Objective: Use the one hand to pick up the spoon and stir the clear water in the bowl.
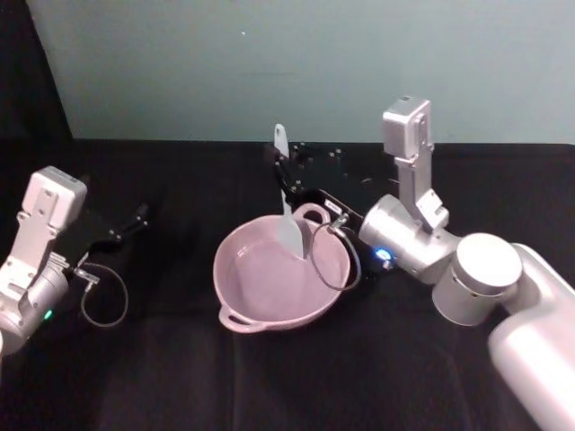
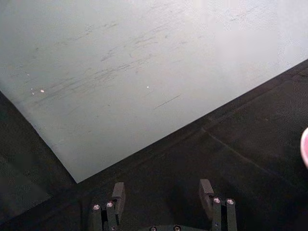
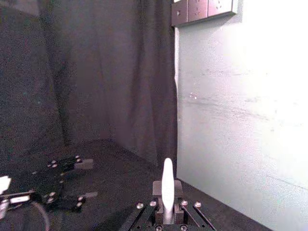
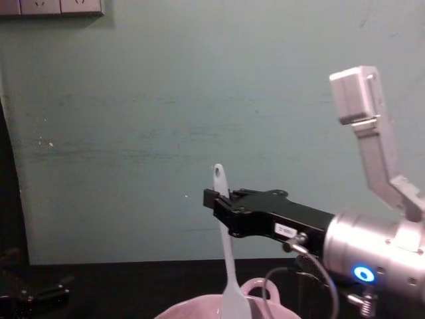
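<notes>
The right pincer [image 1: 286,172] is clenched on the spoon [image 1: 287,224], gripping its handle a little below the end with the oval hole. It reaches in from the right edge of the black-draped surface [image 1: 180,377] and hangs over the far rim of the bowl [image 1: 269,314]. In the chest view the right pincer [image 4: 222,203] lies almost level. The spoon [image 4: 228,266] stands nearly upright, leaning a little, handle end up, and its flat head goes down inside the pink bowl [image 4: 192,310]. From the head view the head sits in the far half of the bowl, near the loop handle at the rim; whether it touches the water I cannot tell. The right wrist view has the white handle tip [image 3: 167,183] sticking up between the two black fingers [image 3: 179,190].

The bowl sits near the middle of the surface. The left pincer [image 1: 139,215] is parked low by the left edge, well apart from the bowl. In its own wrist view the left pincer [image 2: 162,192] is released, with bare black cloth between its fingers [image 2: 118,192], and a sliver of the bowl's pink rim [image 2: 304,147] appears at the side.
</notes>
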Available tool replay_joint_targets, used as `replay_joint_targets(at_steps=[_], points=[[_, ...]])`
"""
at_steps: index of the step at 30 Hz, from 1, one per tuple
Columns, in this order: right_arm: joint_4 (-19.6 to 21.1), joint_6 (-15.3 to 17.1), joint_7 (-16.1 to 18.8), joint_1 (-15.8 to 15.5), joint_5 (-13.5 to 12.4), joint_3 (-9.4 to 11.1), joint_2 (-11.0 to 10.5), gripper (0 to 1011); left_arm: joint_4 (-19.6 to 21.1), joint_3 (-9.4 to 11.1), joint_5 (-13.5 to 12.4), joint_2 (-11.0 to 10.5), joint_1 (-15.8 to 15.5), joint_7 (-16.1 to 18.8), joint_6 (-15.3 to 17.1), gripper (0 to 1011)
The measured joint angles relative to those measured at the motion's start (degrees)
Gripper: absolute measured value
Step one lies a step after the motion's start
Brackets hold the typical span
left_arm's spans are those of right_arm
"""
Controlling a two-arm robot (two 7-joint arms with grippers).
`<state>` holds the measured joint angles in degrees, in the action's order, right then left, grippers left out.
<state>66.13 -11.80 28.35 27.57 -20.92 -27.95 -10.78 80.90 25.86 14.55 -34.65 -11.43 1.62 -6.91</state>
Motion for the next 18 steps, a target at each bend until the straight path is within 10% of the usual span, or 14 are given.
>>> replay_joint_targets(at_steps=[18], points=[[14.9, 7.5, 7.1, -8.1, -6.1, -1.2, -7.8, 117, 0.0, 0.0, 0.0, 0.0, 0.0, 0.0, 0.0, 1011]])
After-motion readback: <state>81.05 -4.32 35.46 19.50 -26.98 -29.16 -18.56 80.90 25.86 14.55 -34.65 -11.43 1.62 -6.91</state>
